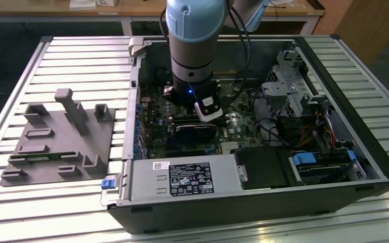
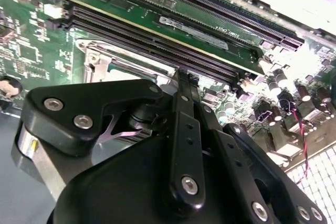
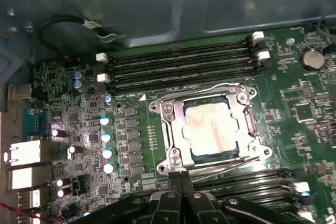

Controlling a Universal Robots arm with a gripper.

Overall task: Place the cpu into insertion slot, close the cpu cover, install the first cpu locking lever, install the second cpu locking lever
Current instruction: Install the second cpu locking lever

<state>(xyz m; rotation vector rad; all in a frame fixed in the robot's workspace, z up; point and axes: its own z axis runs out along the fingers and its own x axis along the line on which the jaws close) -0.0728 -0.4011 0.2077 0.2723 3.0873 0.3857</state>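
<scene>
One cpu (image 3: 212,128) sits in the insertion slot (image 3: 242,153) under the cpu cover (image 3: 176,129); our pincer (image 3: 181,178), fingers together and empty, hovers beside its springy wire lever (image 3: 223,165)—we'd press near the tip.

White sticker w/ a code square (image 1: 161,165) and black label w/ white marks (image 1: 191,179), on the metal box at the case's front edge in the exterior view: print too small to read. Board lettering in both wrist views: illegible. No other legible text.
</scene>
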